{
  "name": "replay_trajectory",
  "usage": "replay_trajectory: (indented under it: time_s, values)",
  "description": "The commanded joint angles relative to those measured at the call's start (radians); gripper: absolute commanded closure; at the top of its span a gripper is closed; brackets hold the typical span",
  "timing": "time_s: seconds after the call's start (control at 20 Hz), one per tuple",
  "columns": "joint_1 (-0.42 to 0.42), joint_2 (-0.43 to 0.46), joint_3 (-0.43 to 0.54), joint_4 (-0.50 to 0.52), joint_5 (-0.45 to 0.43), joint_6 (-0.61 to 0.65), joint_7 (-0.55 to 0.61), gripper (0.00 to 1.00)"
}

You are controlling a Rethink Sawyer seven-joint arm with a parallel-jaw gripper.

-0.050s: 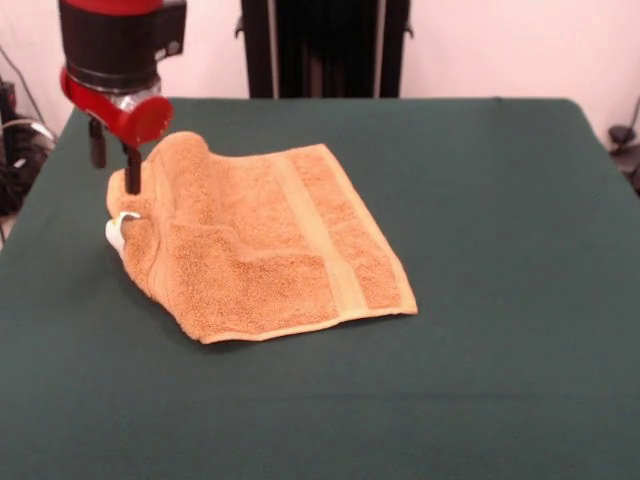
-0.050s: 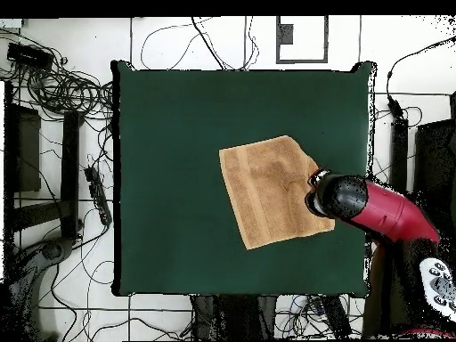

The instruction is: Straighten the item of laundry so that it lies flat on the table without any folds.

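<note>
Towel (image 1: 275,240), orange-tan terry with woven bands, lies left of centre on the green felt table (image 1: 500,300), its near edge flat, far-left corner humped over a white tag (image 1: 118,232). Gripper (image 1: 114,165), fingers apart and empty, hovers there; best pinch that fold and draw it outward.

One towel (image 1: 265,240), one green table (image 1: 500,300), one red-and-black arm (image 1: 115,60) — and one gripper (image 1: 115,165) with two dark fingers (image 1: 132,170).

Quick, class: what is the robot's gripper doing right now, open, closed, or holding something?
Gripper: open, holding nothing; its two fingers hang apart over the bunched edge of the towel.
</note>
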Motion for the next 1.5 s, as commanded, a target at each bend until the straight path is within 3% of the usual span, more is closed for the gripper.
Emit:
replay_trajectory:
  time_s: [0.05, 0.25, 0.45, 0.75, 1.15, 1.5]
  values:
    - [0.051, -0.059, 0.137, -0.026, -0.022, 0.192, -0.108, 0.00]
    - [0.069, -0.071, 0.149, -0.038, 0.017, 0.263, -0.061, 0.00]
    - [0.097, -0.029, 0.146, -0.069, 0.033, 0.275, 0.004, 0.00]
    - [0.172, 0.049, 0.096, -0.063, 0.052, 0.162, 0.165, 0.00]
    - [0.219, 0.064, 0.031, 0.018, 0.039, 0.039, 0.219, 0.00]
    - [0.260, 0.151, 0.000, 0.038, 0.049, -0.120, 0.271, 0.00]
